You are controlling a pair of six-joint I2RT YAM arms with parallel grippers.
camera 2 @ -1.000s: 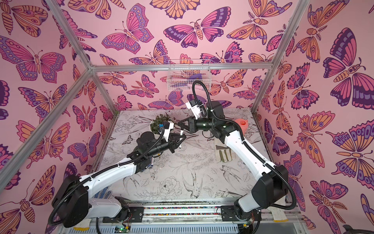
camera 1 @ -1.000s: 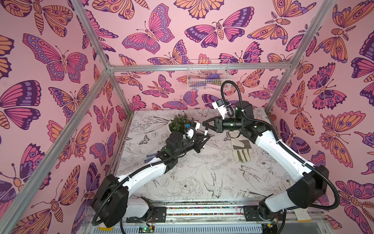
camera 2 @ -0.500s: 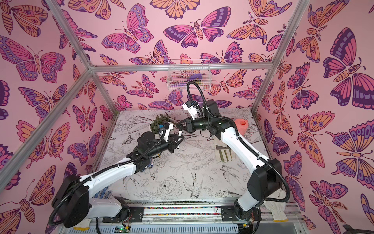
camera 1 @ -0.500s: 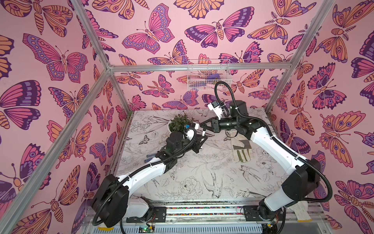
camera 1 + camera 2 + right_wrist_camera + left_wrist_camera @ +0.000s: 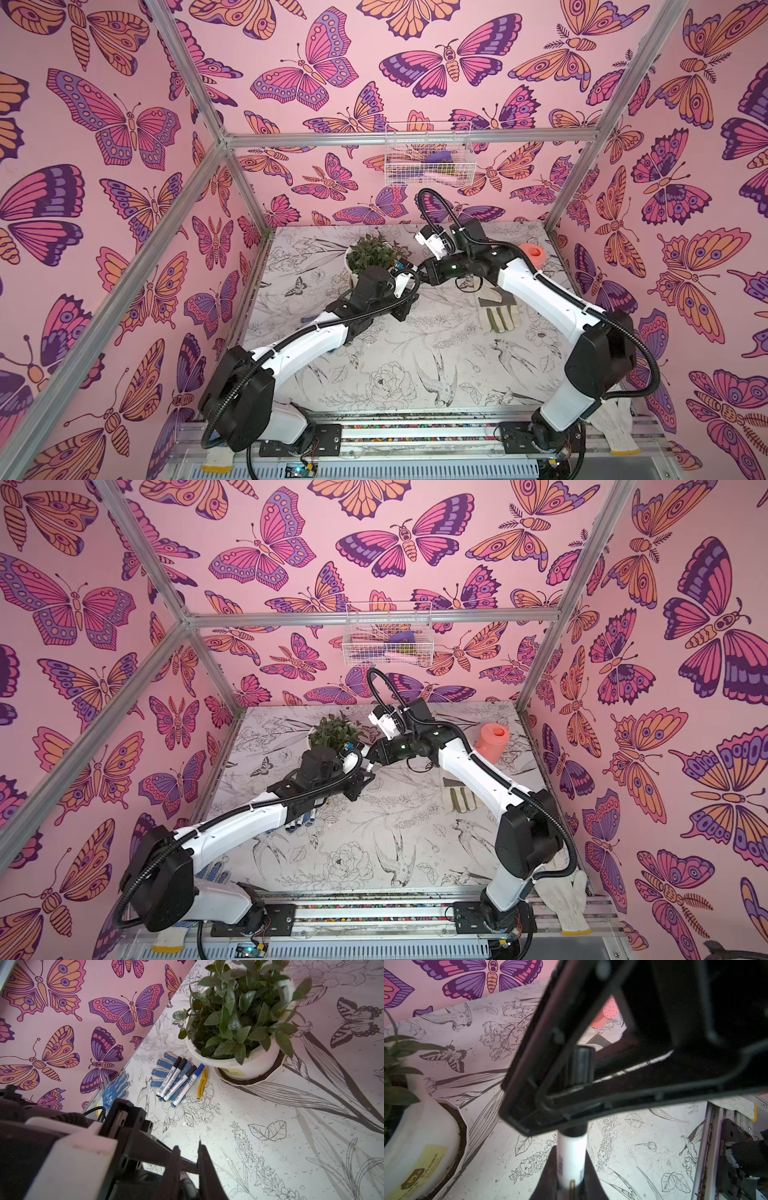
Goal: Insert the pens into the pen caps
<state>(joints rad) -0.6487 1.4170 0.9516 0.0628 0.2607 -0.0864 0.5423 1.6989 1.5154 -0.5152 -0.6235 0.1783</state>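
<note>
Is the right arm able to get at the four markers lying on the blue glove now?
Probably not as things stand: the right gripper is shut on a black cap on the pen in the left gripper, and the left arm stretches above the markers.

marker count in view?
5. Three black-capped white markers and one blue-capped marker lie on the blue dotted glove; a fifth white marker is in the left gripper, its black cap in the right gripper. Maybe more hidden.

Potted plant (image 5: 371, 252) just beside left claw (image 5: 570, 1172)
</note>
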